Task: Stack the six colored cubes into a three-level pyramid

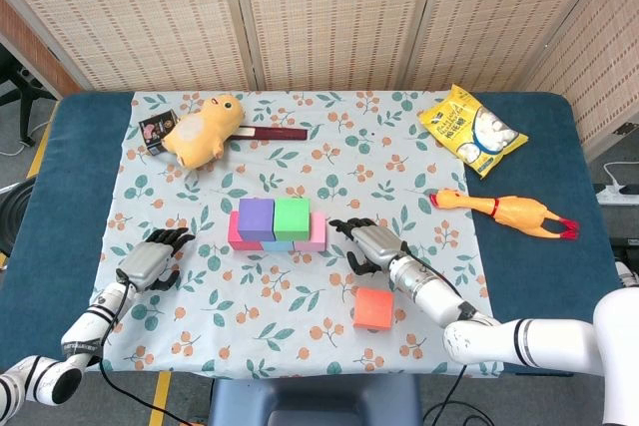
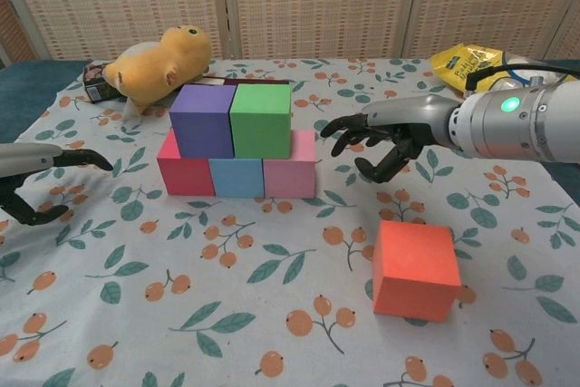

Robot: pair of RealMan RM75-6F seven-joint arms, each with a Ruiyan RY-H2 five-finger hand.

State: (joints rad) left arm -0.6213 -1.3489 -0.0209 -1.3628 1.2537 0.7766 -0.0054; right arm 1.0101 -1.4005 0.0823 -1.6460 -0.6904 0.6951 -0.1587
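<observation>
Item: orange-red matte foam-like cube, prob. light, slightly soft, non-slip; we'd grip opp. side faces w/ right hand, now spread, holding nothing; left hand likewise empty.

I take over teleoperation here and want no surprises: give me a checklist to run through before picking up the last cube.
1. Base row complete: red cube, blue cube and pink cube side by side: ok.
2. Second level in place: purple cube and green cube sit together on the base: ok.
3. Orange cube free to grasp, alone on the cloth, nothing on it: ok.
4. Right hand empty, fingers apart, near the orange cube: ok.
5. Left hand empty and apart from the stack: ok.
6. Top landing spot exactly level: cannot tell.
</observation>
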